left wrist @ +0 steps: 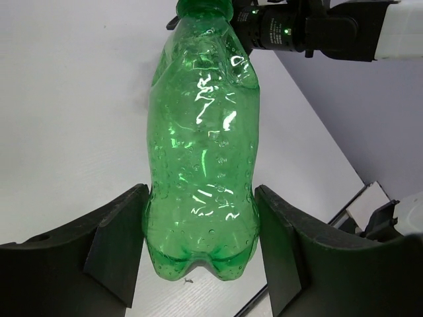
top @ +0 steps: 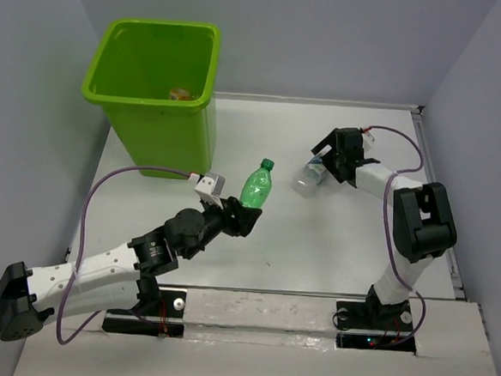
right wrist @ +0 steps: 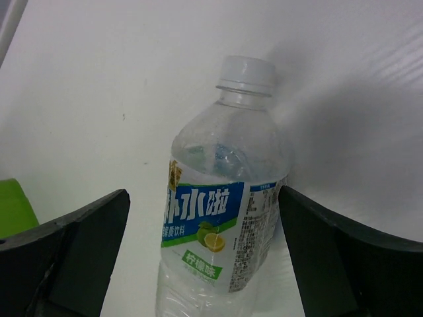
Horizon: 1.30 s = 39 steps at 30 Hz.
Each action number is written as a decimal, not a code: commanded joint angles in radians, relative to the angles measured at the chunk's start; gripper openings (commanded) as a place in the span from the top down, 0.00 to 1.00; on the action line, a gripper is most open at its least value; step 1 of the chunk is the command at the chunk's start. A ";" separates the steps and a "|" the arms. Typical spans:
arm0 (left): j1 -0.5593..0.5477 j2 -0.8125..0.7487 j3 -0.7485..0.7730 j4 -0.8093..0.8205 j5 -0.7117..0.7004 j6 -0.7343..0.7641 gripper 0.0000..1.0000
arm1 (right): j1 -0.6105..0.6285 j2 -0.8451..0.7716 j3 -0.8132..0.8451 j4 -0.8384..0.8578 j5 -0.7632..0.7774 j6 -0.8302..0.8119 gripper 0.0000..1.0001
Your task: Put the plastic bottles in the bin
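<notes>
Where left claw (left wrist: 201, 244) grips, dimpled green bottle (left wrist: 201, 152)

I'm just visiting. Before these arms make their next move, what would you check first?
1. Left jaws clamped on the green bottle: ok, a pad on each side near its base.
2. Green bottle above the bin: not ok, it is off to the bin's right.
3. Bin upright, mouth unblocked: ok.
4. Right jaws wide, either side of the blue-labelled bottle: ok.
5. Green bottle clear of the table: ok.
</notes>
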 commanded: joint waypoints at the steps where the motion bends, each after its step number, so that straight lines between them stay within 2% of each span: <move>1: -0.005 -0.028 0.092 0.008 -0.038 0.050 0.59 | 0.000 0.062 0.114 -0.069 0.011 -0.124 0.00; 5: -0.005 -0.005 0.179 -0.013 -0.055 0.113 0.59 | 0.000 0.153 0.214 -0.157 -0.030 -0.265 0.00; 12: 0.009 0.069 0.380 -0.041 -0.121 0.201 0.59 | 0.000 0.145 0.211 -0.204 -0.039 -0.416 0.00; 16: 0.038 0.121 0.498 -0.021 -0.160 0.247 0.60 | 0.000 0.113 0.203 -0.229 0.016 -0.476 0.17; 17: 0.059 0.132 0.521 -0.004 -0.164 0.276 0.60 | 0.000 0.101 0.198 -0.227 0.023 -0.485 0.31; 18: 0.078 0.158 0.573 0.014 -0.170 0.285 0.60 | 0.000 0.086 0.182 -0.226 0.034 -0.488 0.38; 19: 0.130 0.173 0.600 0.020 -0.163 0.290 0.60 | 0.000 0.054 0.172 -0.221 0.034 -0.491 0.46; 20: 0.165 0.190 0.629 0.023 -0.146 0.294 0.60 | 0.000 0.032 0.160 -0.215 0.034 -0.494 0.50; 25: 0.397 0.323 0.824 -0.003 -0.045 0.238 0.60 | 0.000 -0.161 0.003 -0.092 -0.059 -0.505 0.64; 26: 0.467 0.342 0.850 -0.004 -0.039 0.228 0.60 | 0.010 -0.236 -0.022 -0.054 -0.085 -0.502 0.65; 29: 0.578 0.432 0.965 -0.044 0.004 0.185 0.60 | 0.035 -0.370 -0.100 -0.011 -0.128 -0.482 0.66; 32: 0.726 0.534 1.110 -0.166 0.046 0.165 0.60 | 0.065 -0.475 -0.134 -0.011 -0.157 -0.473 0.66; 33: 0.727 0.557 1.111 -0.167 0.046 0.159 0.60 | 0.066 -0.476 -0.138 -0.011 -0.162 -0.473 0.66; 36: 0.823 0.621 1.152 -0.268 0.111 0.109 0.60 | 0.090 -0.571 -0.135 -0.014 -0.176 -0.474 0.66; 38: 0.865 0.629 1.132 -0.274 0.126 0.080 0.54 | 0.102 -0.626 -0.116 -0.020 -0.188 -0.473 0.66; 39: 0.871 0.627 1.120 -0.300 0.118 0.075 0.46 | 0.115 -0.640 -0.084 -0.025 -0.199 -0.473 0.66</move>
